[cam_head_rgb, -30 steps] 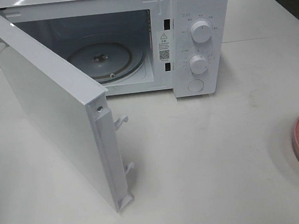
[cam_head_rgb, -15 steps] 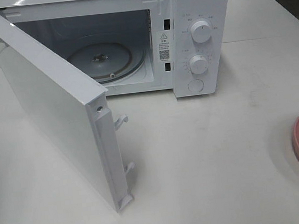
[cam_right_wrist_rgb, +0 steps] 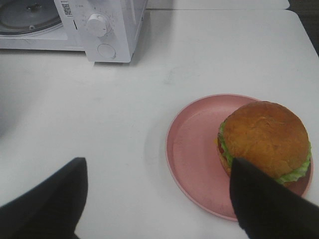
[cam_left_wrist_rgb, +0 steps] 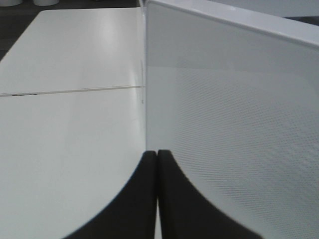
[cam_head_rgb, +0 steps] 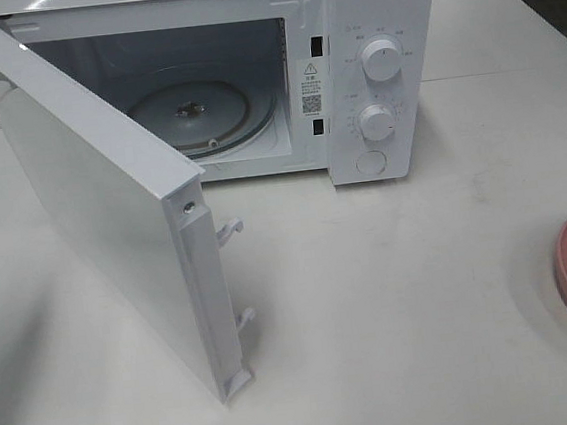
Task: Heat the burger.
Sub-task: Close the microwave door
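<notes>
We see the white boxy microwave [cam_head_rgb: 250, 75] at the upper centre of the high view, its flat white door [cam_head_rgb: 102, 210] swung wide toward the lower left, so the cavity and its round glass turntable [cam_head_rgb: 191, 115] stand free to take food. We judge the door is left open for exactly that.

In the right wrist view the burger [cam_right_wrist_rgb: 264, 139], with its glossy golden-brown bun and green lettuce fringe, sits upright, bun top facing up, on the right-hand part of the round pink plate [cam_right_wrist_rgb: 194, 154] in the lower right of the frame. It is round, so we find no long axis across the table; its stack runs vertically. In the high view only the plate's rim shows at the right edge.

Our right gripper [cam_right_wrist_rgb: 159, 199] hangs above the white tabletop [cam_right_wrist_rgb: 209, 55] with its dark fingers spread wide, holding nothing, one fingertip overlapping the burger's edge in the frame. Our left gripper [cam_left_wrist_rgb: 157, 155] has its fingers pressed together, empty, just beside the door's outer face.
</notes>
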Controlling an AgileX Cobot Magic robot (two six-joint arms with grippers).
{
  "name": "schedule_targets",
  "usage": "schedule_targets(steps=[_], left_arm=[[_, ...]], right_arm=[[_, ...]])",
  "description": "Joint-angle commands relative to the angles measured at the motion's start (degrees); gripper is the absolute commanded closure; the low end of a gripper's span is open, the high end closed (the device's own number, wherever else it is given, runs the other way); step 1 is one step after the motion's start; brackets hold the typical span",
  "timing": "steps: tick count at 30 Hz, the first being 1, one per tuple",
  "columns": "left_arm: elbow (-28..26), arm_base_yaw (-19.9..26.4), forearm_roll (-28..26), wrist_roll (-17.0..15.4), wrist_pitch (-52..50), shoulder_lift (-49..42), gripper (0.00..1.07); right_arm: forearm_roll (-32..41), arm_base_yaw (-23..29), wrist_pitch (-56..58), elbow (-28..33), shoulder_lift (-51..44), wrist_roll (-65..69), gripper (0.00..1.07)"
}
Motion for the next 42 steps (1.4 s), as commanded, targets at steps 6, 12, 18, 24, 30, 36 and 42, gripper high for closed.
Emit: schedule_targets(steps=[6,12,18,24,30,36,42], left_arm=[[-1.72,-8.02,0.34,-0.69,-6.76,8.94,1.07],[-5.79,-14.84,-0.29,-0.69,-7.56,14.95,1.07],[-9.74,-19.08,-2.12,-0.69,-7.62,19.65,1.07],[-13.58,-22.12,-4.64,-0.57,-7.56,22.8,1.07],[-18.96,-25.9,-8.31,-0.4,-7.33,27.73,1.07],[-23.95,-28.93,-11.63,0.0,-7.39,32.09,1.07],[-28.3,-30.77,-14.61,0.17,-7.39,35.92,1.07]], right_arm=[[0.06,-0.23,-0.23,0.17,-1.49,-0.52,0.32],[0.06,-0.23,-0.23,0.17,-1.49,-0.52,0.32],[0.06,-0.23,-0.23,0.17,-1.49,-0.52,0.32],[0.06,-0.23,-0.23,0.17,-1.49,-0.52,0.32],[0.06,-0.23,-0.23,0.17,-1.49,-0.52,0.32],[0.06,-0.23,-0.23,0.17,-1.49,-0.52,0.32],[0.06,-0.23,-0.23,0.17,-1.49,-0.52,0.32]])
